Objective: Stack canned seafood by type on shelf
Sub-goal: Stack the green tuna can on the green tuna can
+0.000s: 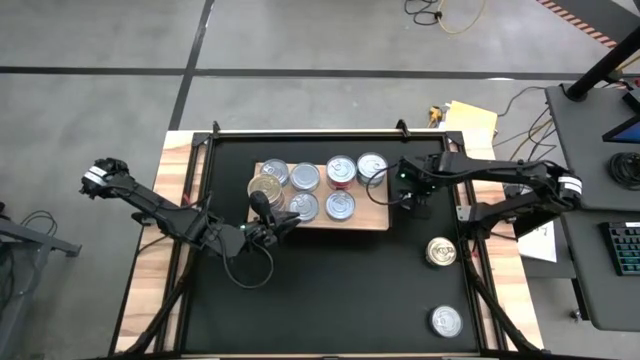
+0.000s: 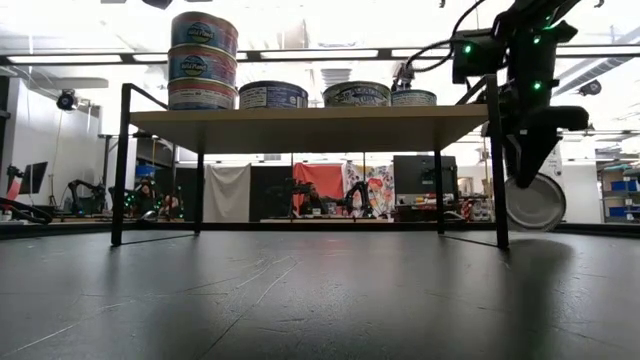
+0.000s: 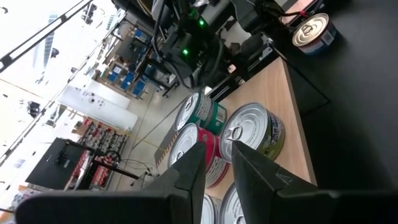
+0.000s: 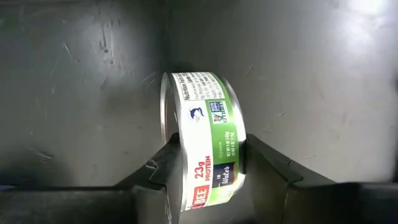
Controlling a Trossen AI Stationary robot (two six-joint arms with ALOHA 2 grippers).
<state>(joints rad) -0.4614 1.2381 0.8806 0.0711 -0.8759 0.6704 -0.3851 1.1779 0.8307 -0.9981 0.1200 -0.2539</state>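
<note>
A: While most tins sit on the shelf (image 1: 375,221), what remains?

B: Two tins (image 1: 441,251) lie on the worktop (image 1: 330,300), well apart from the shelf. A third, green-labelled tin (image 4: 208,146) is clenched on edge in the right hand (image 4: 210,165), just off the shelf's right end.

A: And the left hand (image 1: 264,208)?

B: It hovers over the shelf's left end, fingers (image 3: 189,171) nearly closed, empty.

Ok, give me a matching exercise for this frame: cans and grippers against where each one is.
1 green-label can
2 loose gold-lid can
3 three-can stack
4 left gripper

A flat on the black mat
B shelf's left end
C clamped on edge in the right gripper
D open, over the shelf's front-left corner

Pairs: 1-C, 2-A, 3-B, 4-D
</note>
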